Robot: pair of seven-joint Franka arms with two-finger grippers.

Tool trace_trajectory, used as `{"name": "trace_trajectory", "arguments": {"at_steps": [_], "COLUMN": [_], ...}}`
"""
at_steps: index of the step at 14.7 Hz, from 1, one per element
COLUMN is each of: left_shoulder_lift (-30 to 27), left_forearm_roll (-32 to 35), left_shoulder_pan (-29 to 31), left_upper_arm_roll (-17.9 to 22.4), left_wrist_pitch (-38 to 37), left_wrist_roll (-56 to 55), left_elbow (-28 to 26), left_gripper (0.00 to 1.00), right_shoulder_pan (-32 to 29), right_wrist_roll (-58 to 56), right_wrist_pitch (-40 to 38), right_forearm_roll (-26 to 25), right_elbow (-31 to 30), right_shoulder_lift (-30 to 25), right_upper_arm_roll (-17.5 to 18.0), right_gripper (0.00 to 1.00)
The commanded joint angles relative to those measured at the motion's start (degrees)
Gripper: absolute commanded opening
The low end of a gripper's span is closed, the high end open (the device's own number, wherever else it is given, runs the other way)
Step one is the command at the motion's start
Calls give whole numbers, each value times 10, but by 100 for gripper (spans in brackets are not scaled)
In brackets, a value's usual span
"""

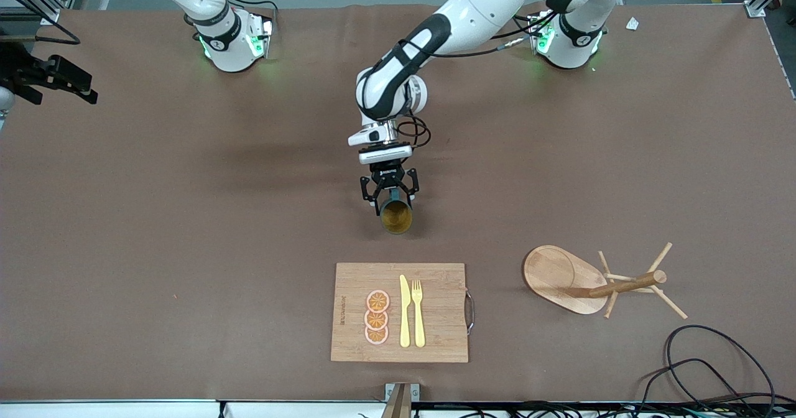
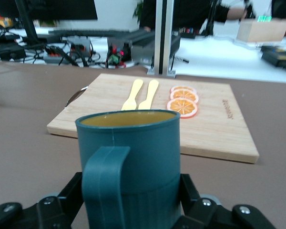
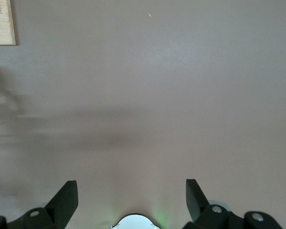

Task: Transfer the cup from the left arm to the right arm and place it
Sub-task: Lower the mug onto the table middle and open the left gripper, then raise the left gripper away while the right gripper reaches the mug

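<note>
The dark teal cup (image 1: 396,216) with a mustard-yellow inside is held in my left gripper (image 1: 390,191) over the middle of the table. It lies tipped, with its mouth toward the front camera. In the left wrist view the cup (image 2: 133,152) fills the middle, its handle (image 2: 102,183) faces the camera, and black fingers (image 2: 190,193) press on both of its sides. My right gripper (image 3: 132,188) is open and empty above bare brown table. It shows in the front view.
A wooden cutting board (image 1: 441,318) with orange slices (image 1: 377,316), a yellow knife and a fork lies nearer the front camera than the cup. A wooden peg rack (image 1: 591,281) stands upright toward the left arm's end. Black cables (image 1: 715,368) trail near the front corner.
</note>
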Motion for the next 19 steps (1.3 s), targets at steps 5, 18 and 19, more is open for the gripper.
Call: {"name": "trace_trajectory", "arguments": {"at_steps": [5, 18, 19], "left_shoulder_lift": [67, -91, -108], "left_forearm_roll": [65, -402, -451], "left_shoulder_pan": [-54, -84, -67], "left_upper_arm_roll": [5, -106, -106], "left_wrist_pitch": [-82, -198, -198], "left_wrist_roll": [-42, 119, 184], "left_elbow": [20, 118, 151], "left_gripper": [87, 100, 100], "right_shoulder_pan": [0, 73, 90], "right_wrist_roll": [-7, 86, 111], "right_wrist_pitch": [0, 196, 228], "right_forearm_roll": [7, 83, 83], "right_elbow": [2, -138, -158], "right_shoulder_lift": [2, 14, 18], "right_upper_arm_roll": [-2, 2, 2], "right_gripper": [100, 100, 100]}}
